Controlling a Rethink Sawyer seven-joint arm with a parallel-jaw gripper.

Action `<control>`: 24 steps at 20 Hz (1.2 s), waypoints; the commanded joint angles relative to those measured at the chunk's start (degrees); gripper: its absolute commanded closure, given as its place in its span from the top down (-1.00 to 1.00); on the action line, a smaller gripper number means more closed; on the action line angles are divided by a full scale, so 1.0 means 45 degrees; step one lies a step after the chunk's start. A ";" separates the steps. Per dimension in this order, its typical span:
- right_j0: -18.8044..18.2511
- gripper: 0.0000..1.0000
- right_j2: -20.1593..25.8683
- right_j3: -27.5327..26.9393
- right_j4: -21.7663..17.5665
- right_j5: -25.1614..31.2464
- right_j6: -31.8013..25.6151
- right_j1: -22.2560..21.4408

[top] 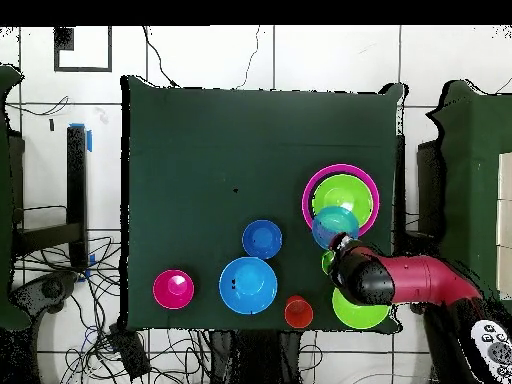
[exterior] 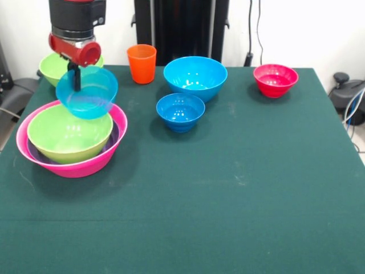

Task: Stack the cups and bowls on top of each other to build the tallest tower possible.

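Observation:
My gripper is shut on the far rim of a translucent blue bowl, which hangs tilted just above the tower. The tower is a wide pink bowl holding a purple bowl and a lime green bowl. From overhead the held blue bowl overlaps the far edge of the green bowl inside the pink rim, with the gripper right beside it. The orange cup stands upright at the back of the table.
A big blue bowl, a small blue bowl and a red bowl sit loose on the green table. A second lime green bowl lies behind the arm at the back left corner.

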 commanded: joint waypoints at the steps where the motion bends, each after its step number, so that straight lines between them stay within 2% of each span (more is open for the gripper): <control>1: 0.0116 -1.00 0.0633 -0.1216 -0.1346 0.0935 -0.3334 0.0720; 9: -0.0306 -1.00 0.0743 -0.1678 -0.1311 0.1356 -0.3913 0.1403; 22: -0.0548 -1.00 0.0576 -0.2076 -0.1659 0.0505 -0.3252 0.2391; 24: -0.0565 -1.00 0.0503 -0.2252 -0.1842 0.0246 -0.3031 0.2799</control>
